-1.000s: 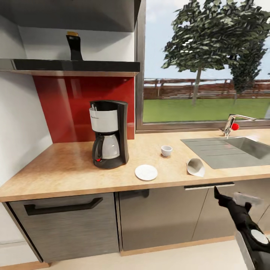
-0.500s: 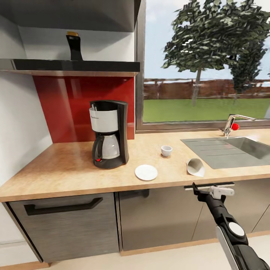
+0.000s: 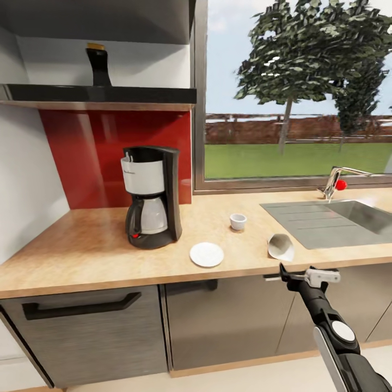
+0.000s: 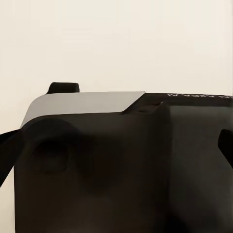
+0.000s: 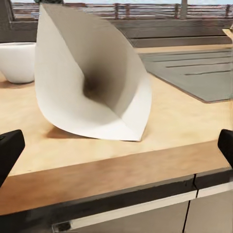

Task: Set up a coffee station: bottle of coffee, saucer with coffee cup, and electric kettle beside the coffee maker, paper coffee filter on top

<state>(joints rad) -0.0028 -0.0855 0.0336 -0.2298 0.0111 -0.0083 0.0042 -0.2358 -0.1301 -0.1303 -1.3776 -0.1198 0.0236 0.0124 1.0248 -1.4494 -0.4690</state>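
Observation:
The black and silver coffee maker (image 3: 149, 204) stands on the wooden countertop (image 3: 92, 250) before the red backsplash. Above it, the dark coffee bottle (image 3: 98, 65) rests on the black shelf (image 3: 103, 93). A white saucer (image 3: 207, 254) lies to the right of the maker, and a small white cup (image 3: 238, 221) sits behind it. The paper filter (image 3: 280, 246) (image 5: 92, 82) lies on its side near the counter's front edge. My right gripper (image 3: 305, 274) (image 5: 116, 145) is open, just below and in front of the filter, not touching it. My left gripper (image 4: 116, 145) faces my own dark body.
A steel sink (image 3: 332, 218) with a faucet (image 3: 337, 182) takes up the counter's right side under a large window. Dark cabinet fronts with handles (image 3: 79, 306) run below the counter. A white wall closes off the left end.
My right arm moved left and slightly up to the counter's front edge under the filter. The camera shifted a little, sliding the scene leftward.

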